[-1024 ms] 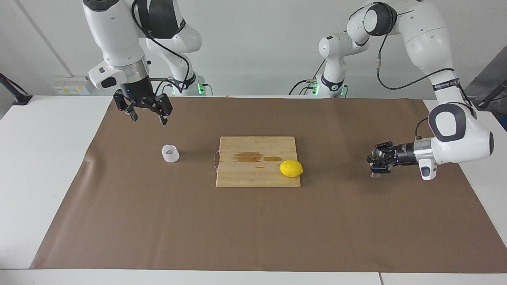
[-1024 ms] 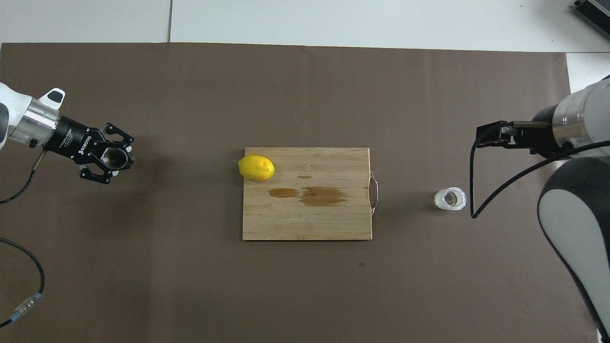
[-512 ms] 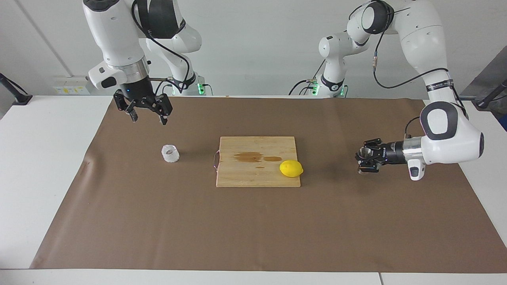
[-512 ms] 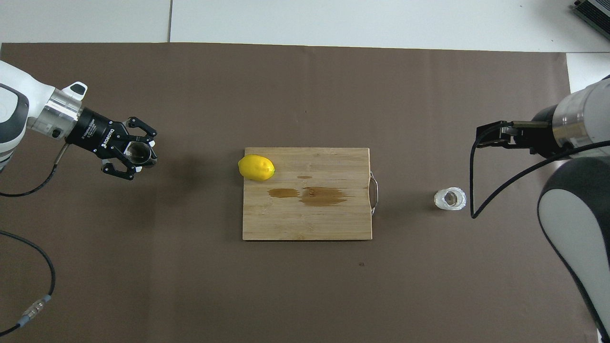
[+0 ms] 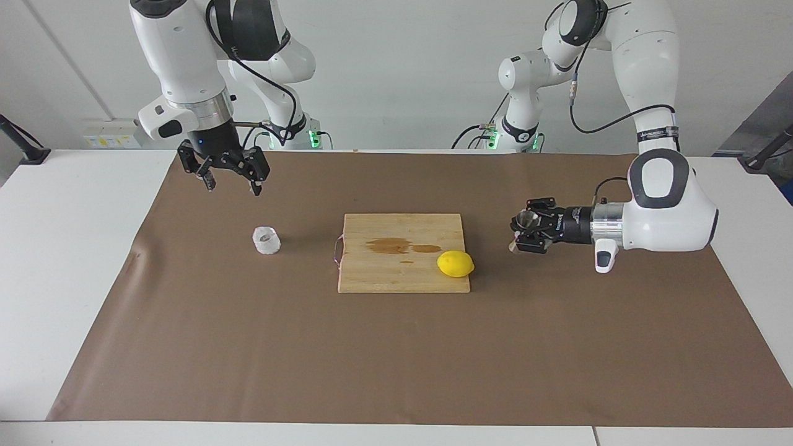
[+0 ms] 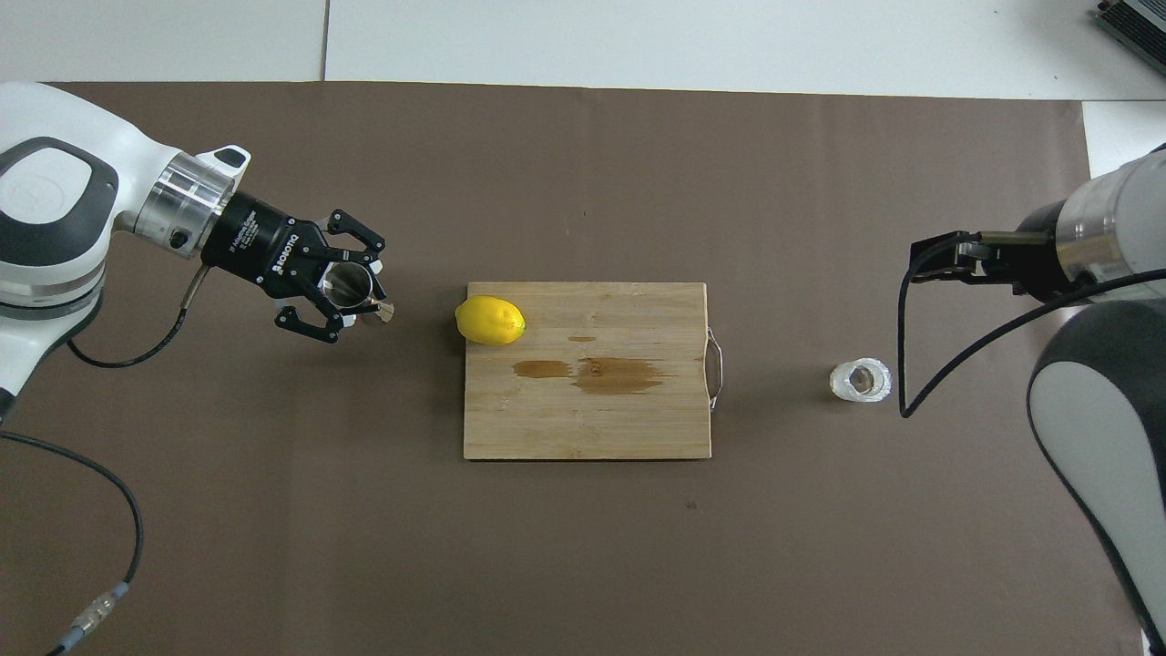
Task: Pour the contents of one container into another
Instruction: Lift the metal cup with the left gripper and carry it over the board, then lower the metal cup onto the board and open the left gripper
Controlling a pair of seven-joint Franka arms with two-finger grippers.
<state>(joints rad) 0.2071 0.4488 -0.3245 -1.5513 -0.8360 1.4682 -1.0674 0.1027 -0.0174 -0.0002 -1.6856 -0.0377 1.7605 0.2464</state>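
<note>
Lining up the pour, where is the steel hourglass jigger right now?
The steel hourglass jigger is held in the left claw, in the air over the brown mat beside the wooden cutting board, close to the yellow lemon.

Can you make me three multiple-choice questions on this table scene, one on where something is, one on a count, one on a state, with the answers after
1. Where is the lemon?
A. on the cutting board, at its corner toward the left arm's end
B. on the brown mat beside the white cup
C. in the right gripper

2. How many lemons are in view?
A. three
B. one
C. two

3. What is the left gripper doing?
A. hanging open with nothing in it
B. pressing on the board
C. holding the steel jigger in the air

Answers:
1 A, the lemon sits on the board's corner.
2 B, only one yellow fruit shows.
3 C, the fingers close around the jigger above the mat, while the right gripper waits open near the white cup.
</note>
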